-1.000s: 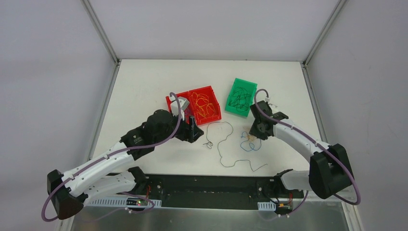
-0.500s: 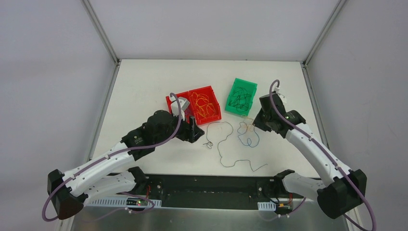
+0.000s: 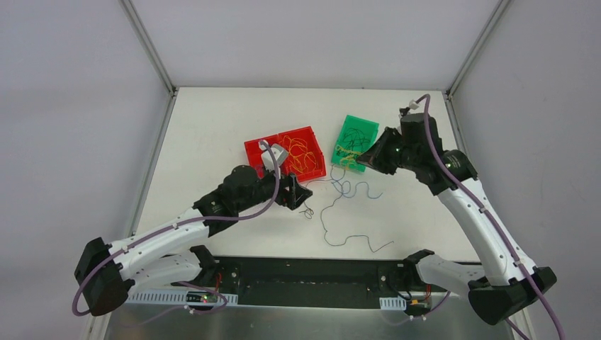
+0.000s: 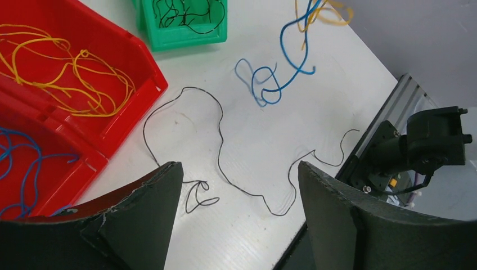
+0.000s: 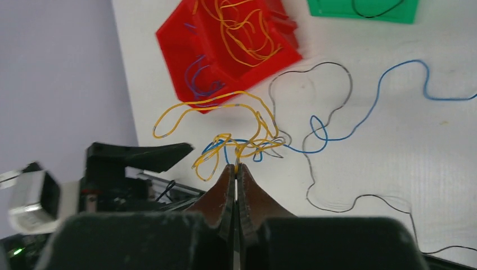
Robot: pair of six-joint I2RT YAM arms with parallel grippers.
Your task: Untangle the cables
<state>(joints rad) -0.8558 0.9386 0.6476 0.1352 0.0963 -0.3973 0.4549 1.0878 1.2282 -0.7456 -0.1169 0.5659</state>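
Note:
My right gripper (image 3: pixel 356 157) is shut on an orange-yellow cable (image 5: pixel 225 104) and holds it in the air in front of the green bin (image 3: pixel 352 119); its jaws (image 5: pixel 235 166) are pressed together on the strand. A blue cable (image 5: pixel 394 84) is knotted into the yellow one near the grip and trails down onto the table (image 3: pixel 358 190). A long black cable (image 3: pixel 326 227) lies loose on the table. My left gripper (image 4: pixel 239 169) is open and empty, high over the black cable's small curl (image 4: pixel 197 197), beside the red bin (image 4: pixel 140 73).
The red bin (image 3: pixel 255 149) has two compartments, one with yellow wires, one with blue. The green bin (image 4: pixel 185 39) holds black wires. The table's near edge with a black rail (image 3: pixel 312 273) lies just below the black cable's end.
My right gripper has risen and swung back toward the green bin with the yellow cable, dragging the blue cable up and stretching it out. My left arm has shifted slightly right.

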